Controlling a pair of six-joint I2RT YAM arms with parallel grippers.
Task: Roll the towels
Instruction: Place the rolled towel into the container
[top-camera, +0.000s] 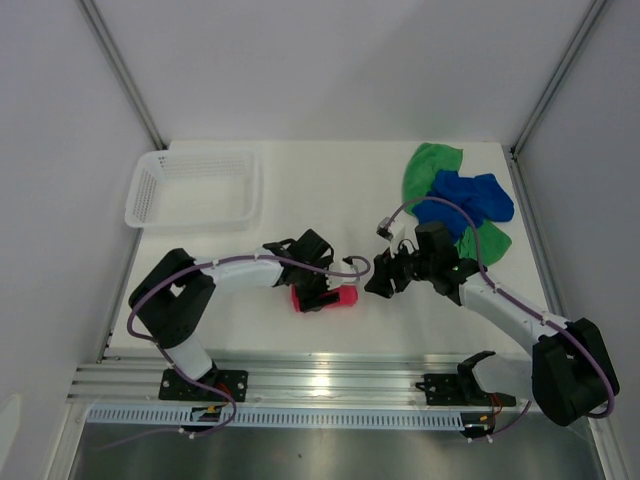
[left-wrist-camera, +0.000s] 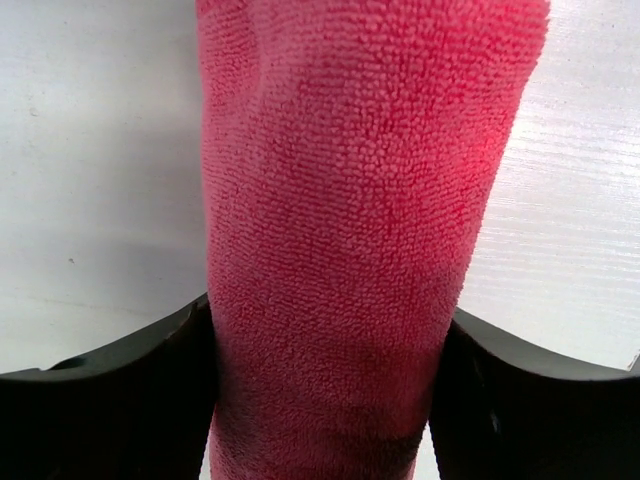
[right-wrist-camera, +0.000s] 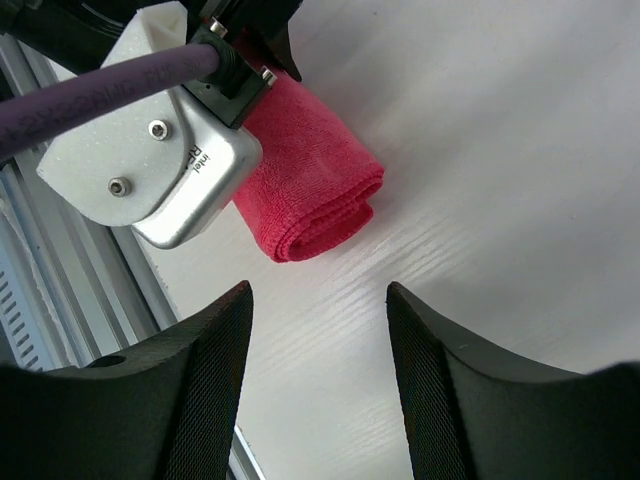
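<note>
Left gripper (top-camera: 318, 294): fingers (left-wrist-camera: 120, 400) astride the rolled pink-red towel (left-wrist-camera: 350, 200), which lies on the table at centre near the front edge. Right gripper (right-wrist-camera: 320, 380): fingers (right-wrist-camera: 190, 390) spread wide, holding nothing, poised just right of the roll's end. Blue towel (top-camera: 470, 200): crumpled, lying on the green towel (top-camera: 430, 165), far right corner. White mesh basket (top-camera: 140, 195): far left corner. Table (top-camera: 330, 200): white, matte. Aluminium rail (top-camera: 330, 380): along the near edge, carrying both arm bases. Walls (top-camera: 330, 70): pale grey panels, metal posts (top-camera: 120, 70) at the corners.
</note>
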